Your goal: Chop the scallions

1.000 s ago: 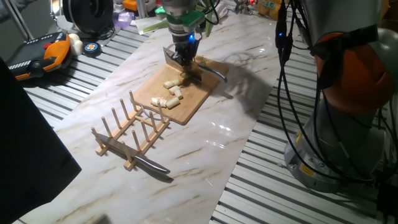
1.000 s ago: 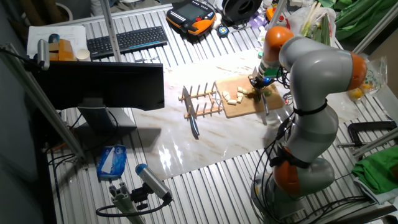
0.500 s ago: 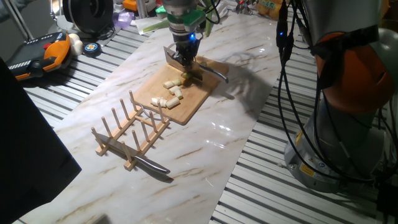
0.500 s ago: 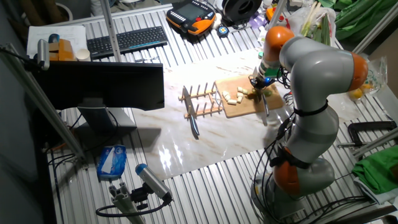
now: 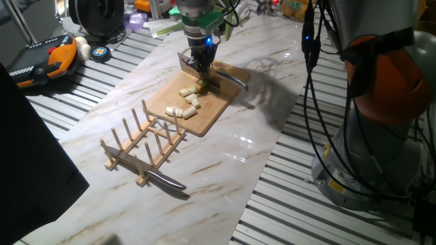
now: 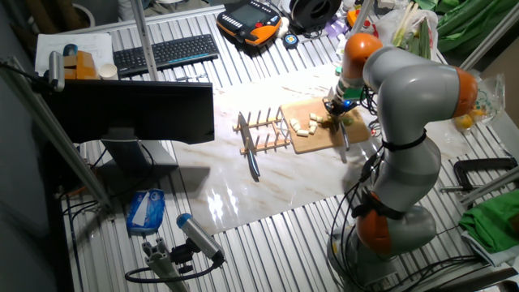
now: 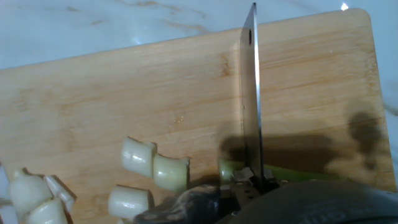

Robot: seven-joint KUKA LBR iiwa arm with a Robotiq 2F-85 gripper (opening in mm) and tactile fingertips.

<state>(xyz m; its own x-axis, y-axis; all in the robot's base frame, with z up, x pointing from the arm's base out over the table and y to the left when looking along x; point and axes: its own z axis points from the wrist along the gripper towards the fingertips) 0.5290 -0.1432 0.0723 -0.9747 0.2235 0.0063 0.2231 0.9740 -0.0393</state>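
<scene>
In the hand view the cleaver [image 7: 250, 99] stands edge-down straight ahead of the hand, its blade running away across the wooden cutting board [image 7: 124, 87]; the uncut scallion stalk [image 7: 292, 169] lies crosswise under the blade's near end, pale green, with the blade apparently on or in it. To the left of the blade lie the cut scallion pieces [image 7: 153, 168], short white cylinders, a pair touching each other just beside the blade, one nearer, and more at the board's left edge.

The gripper [image 5: 202, 67] hangs over the far part of the board, fingers pointing down and closed on the cleaver's handle, though the grip itself is partly hidden in every view; the blade sticks out toward the far side and the silver handle toward the right.

In front of the board on the marble table [image 5: 225, 156] stands a wooden dish rack [image 5: 143, 143], just beside the board's near corner; a second knife [image 5: 163, 181] lies at the rack's near foot. Farther off, past the table, an orange-and-black teach pendant [image 5: 48, 61] rests on the slatted bench.

Against the pictures of half a second and a second ago, the gripper and cleaver have not moved; the pieces have not moved either.
</scene>
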